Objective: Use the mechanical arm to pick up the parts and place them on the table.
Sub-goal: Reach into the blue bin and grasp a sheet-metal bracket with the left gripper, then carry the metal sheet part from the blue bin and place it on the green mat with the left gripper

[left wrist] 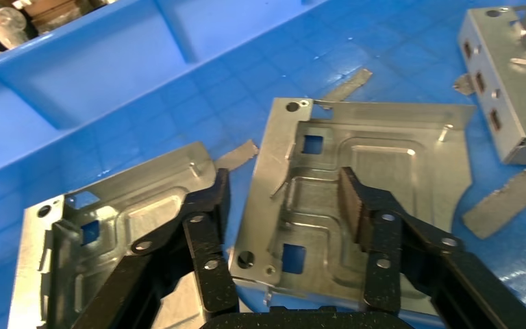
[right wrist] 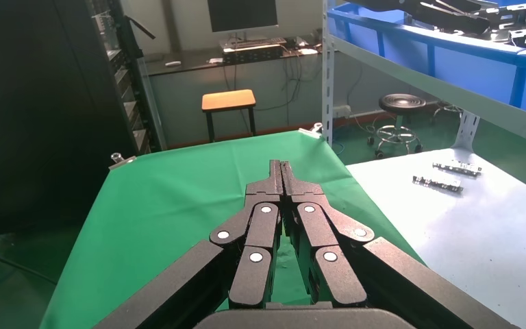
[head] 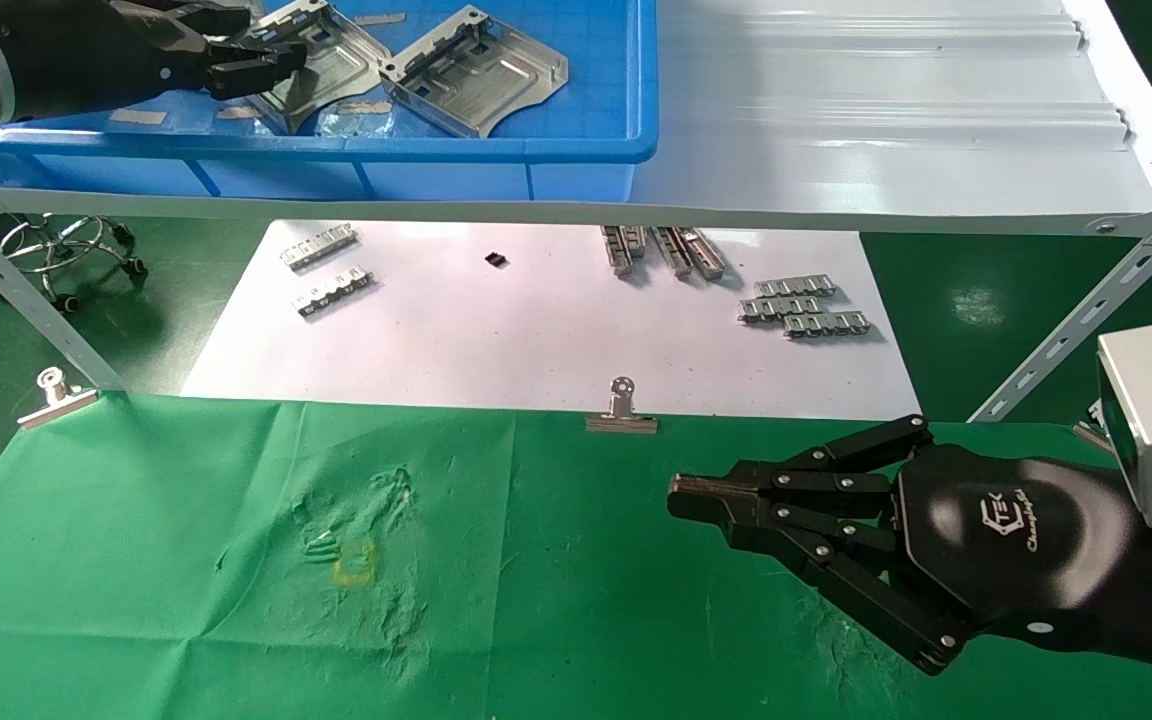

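Left pincer (left wrist: 284,199) in blue bin (head: 576,150), spread wide over a part (left wrist: 356,199).
Fingers straddle the plate, gripping nothing; two more parts lie beside it. Right pincer (head: 681,497) clenched, empty, above green counter (head: 186,560).

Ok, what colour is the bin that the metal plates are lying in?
Bright blue. The bin shows best in the left wrist view, with the plates on its gridded floor.

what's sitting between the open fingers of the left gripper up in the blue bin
In the left wrist view, the left gripper is open, and a silver stamped sheet-metal plate lies between its fingers, on the blue plastic bin floor.
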You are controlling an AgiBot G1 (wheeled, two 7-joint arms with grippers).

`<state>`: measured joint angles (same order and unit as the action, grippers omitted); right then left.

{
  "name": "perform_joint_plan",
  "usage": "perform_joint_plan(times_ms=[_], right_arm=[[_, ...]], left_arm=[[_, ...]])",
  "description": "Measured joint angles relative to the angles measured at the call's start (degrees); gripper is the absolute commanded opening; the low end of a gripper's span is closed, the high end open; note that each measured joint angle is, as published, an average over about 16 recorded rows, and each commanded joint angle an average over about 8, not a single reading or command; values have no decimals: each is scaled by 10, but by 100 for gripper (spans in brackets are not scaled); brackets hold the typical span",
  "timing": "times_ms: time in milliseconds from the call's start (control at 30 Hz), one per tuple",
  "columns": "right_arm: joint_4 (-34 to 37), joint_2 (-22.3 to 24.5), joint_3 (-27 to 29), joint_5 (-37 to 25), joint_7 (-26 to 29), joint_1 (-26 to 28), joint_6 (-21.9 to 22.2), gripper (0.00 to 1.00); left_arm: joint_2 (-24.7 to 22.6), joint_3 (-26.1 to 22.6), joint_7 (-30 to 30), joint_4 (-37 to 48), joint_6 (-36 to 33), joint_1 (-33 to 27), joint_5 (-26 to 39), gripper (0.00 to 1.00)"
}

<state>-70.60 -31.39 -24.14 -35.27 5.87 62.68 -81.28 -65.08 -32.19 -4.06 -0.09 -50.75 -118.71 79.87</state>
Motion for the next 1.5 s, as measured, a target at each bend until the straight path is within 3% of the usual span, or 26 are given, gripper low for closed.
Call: perform_joint_plan(times_ms=[967,1200,1500], right_arm=[[0,0,0,0,0,0,0,0],[0,0,0,0,0,0,0,0],[0,0,0,0,0,0,0,0]], left_arm=[[28,16,-15,-12,-33,-17,-23,0],[55,26,-47,-28,-108,-24,-39,0],[101,29,-132,-60,-276,-21,-49,0]])
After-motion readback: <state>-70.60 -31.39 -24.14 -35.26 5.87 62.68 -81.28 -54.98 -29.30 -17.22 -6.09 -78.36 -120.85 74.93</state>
